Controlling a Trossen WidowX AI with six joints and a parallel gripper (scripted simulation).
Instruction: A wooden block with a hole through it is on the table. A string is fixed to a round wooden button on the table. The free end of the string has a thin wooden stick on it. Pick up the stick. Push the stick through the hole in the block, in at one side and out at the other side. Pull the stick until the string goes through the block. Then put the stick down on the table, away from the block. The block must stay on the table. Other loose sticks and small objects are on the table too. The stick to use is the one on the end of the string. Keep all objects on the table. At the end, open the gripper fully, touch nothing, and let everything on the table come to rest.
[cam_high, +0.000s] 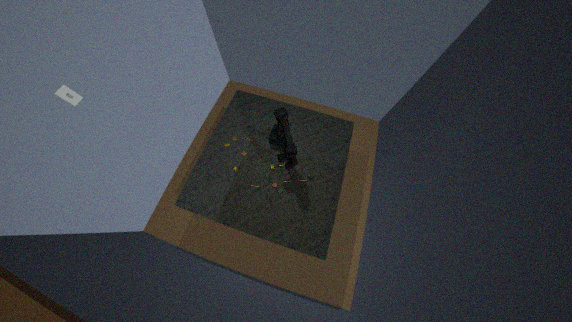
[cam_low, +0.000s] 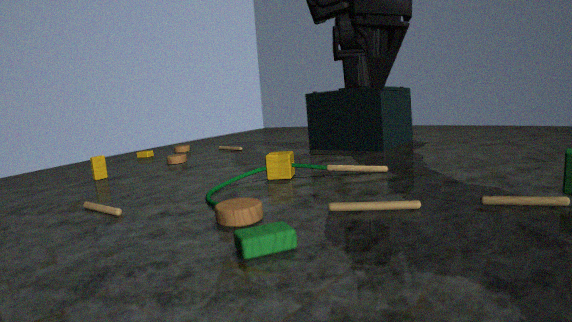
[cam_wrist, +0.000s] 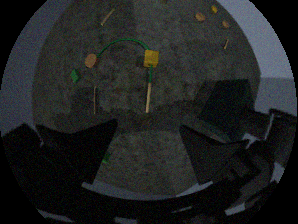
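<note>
The yellow block (cam_low: 280, 166) (cam_wrist: 151, 58) sits on the table. The green string (cam_low: 235, 178) (cam_wrist: 125, 39) curves from the round wooden button (cam_low: 239, 212) (cam_wrist: 90, 61) to one side of the block and comes out at the opposite side. There it joins the wooden stick (cam_low: 357, 168) (cam_wrist: 148, 97), which lies on the table away from the block. The string inside the hole is hidden. My gripper (cam_wrist: 149, 125) is wide open and empty, raised above the table and clear of the stick. In the exterior view the fingers are near the top of the frame.
Loose sticks (cam_low: 375, 205) (cam_low: 525, 201) (cam_low: 102, 208) and a green block (cam_low: 266, 240) (cam_wrist: 74, 76) lie around. Another green block (cam_low: 568, 172) stands at the right edge. Yellow pieces (cam_low: 99, 167) (cam_low: 145, 154) and wooden discs (cam_low: 176, 159) (cam_low: 182, 149) lie farther off. The arm's base (cam_low: 357, 120) stands behind.
</note>
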